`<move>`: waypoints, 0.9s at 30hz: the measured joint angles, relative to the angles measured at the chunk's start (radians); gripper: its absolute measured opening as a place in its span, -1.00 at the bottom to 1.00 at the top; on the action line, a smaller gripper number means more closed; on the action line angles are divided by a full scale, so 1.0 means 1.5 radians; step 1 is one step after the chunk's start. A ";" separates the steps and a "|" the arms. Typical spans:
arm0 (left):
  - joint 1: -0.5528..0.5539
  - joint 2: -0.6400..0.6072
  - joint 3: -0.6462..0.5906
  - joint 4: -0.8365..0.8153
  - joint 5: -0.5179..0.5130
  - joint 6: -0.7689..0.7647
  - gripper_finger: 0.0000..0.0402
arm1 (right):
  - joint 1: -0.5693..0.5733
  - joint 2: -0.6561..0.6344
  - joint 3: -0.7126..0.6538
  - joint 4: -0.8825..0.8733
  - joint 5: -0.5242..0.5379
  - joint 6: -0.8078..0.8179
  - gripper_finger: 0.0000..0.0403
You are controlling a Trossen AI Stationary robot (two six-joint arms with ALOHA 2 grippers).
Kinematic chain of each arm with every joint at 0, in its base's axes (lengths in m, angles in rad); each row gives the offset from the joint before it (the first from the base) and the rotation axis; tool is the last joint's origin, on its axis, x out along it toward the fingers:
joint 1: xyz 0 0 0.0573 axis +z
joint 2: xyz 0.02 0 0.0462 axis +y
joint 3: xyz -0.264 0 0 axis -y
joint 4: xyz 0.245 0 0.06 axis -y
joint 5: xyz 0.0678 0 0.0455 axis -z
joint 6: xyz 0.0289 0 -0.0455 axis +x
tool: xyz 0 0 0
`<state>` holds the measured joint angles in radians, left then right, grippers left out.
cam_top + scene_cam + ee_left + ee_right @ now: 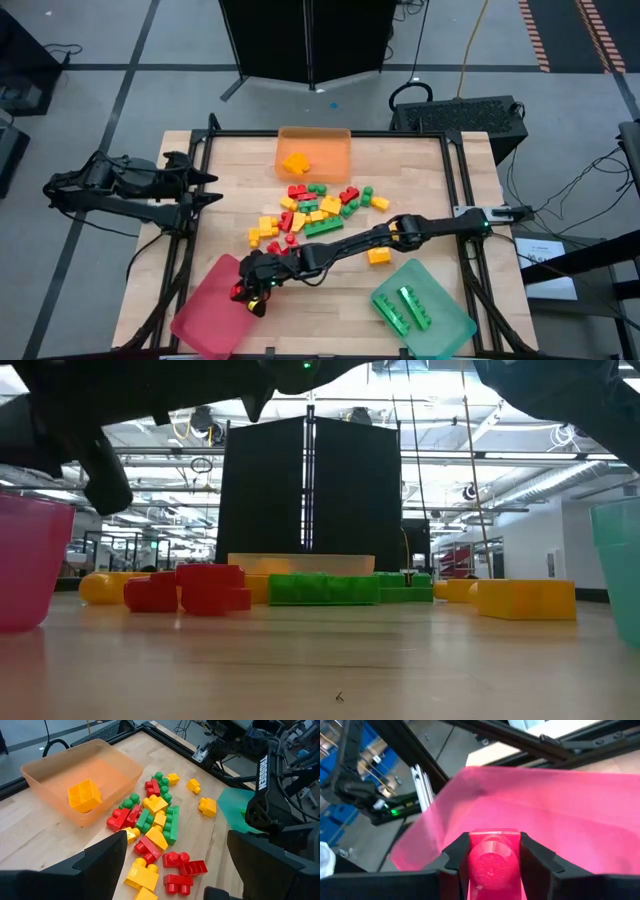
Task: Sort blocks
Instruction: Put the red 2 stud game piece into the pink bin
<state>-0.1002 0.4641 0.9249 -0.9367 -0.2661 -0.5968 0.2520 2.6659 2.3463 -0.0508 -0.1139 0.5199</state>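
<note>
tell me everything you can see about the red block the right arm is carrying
The red block is a small brick of glossy plastic with a round stud facing the wrist camera. It sits clamped between the two dark fingers of the right pincer, touching both. It hangs over the pink-red tray, not yet released. Its sides are hidden by the fingers.

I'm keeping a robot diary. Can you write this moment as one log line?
right pincer: shut on red block, over pink tray | left pincer: open, waiting at table edge | pile: unsorted
</note>
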 joint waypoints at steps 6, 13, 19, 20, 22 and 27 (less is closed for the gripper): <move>0.000 0.000 0.000 0.000 0.000 0.000 0.72 | 0.003 0.001 0.000 -0.003 0.006 -0.022 -0.13; 0.000 0.000 0.000 0.000 0.000 0.000 0.72 | -0.004 -0.010 0.000 -0.009 0.007 0.000 0.36; 0.000 0.000 0.000 0.000 0.000 0.000 0.72 | -0.026 -0.102 0.000 -0.168 0.062 0.004 0.23; 0.000 0.000 0.000 0.000 0.000 0.000 0.72 | -0.028 -0.122 0.000 -0.224 0.093 0.011 0.20; 0.000 0.000 0.000 0.000 0.000 0.000 0.72 | -0.030 -0.157 0.001 -0.358 0.171 0.049 0.15; 0.000 0.000 0.000 -0.001 0.000 0.006 0.72 | -0.025 -0.192 0.001 -0.612 0.261 0.165 0.07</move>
<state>-0.1003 0.4644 0.9249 -0.9382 -0.2659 -0.5883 0.2143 2.3775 2.3470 -0.9686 0.2783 0.7667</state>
